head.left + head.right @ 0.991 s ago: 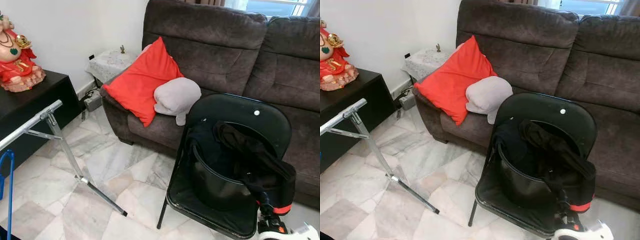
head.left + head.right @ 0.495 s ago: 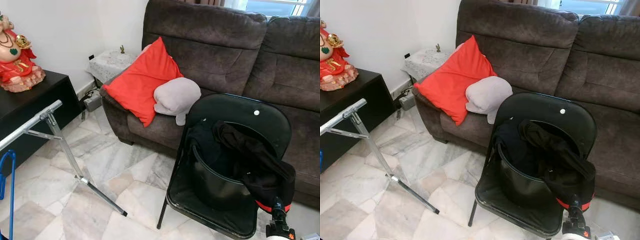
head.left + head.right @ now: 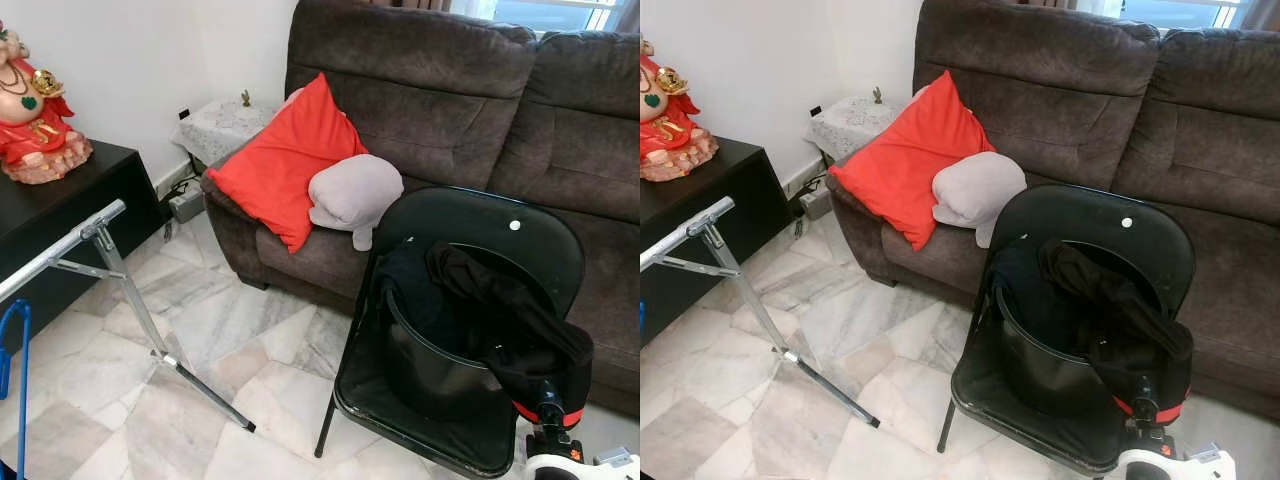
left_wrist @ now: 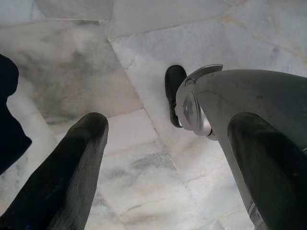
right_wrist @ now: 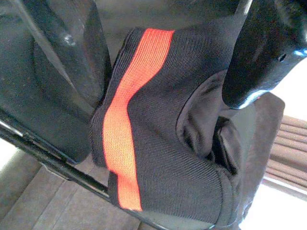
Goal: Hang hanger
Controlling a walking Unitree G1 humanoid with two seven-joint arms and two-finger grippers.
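Observation:
Part of a blue hanger shows at the far left, below the slanted metal rail of a drying rack. A black garment with an orange-striped cuff spills out of a black bucket on a black folding chair. My right gripper points nearly level at that cuff. It is open, and the cuff lies between its fingers. My left gripper hangs open over the marble floor, holding nothing.
A brown sofa with a red cushion and a grey plush stands behind the chair. At the left, a black cabinet carries a red figurine. The rack's leg crosses the floor.
My right gripper has edged toward the garment's orange cuff. The left arm and the hanger have not moved.

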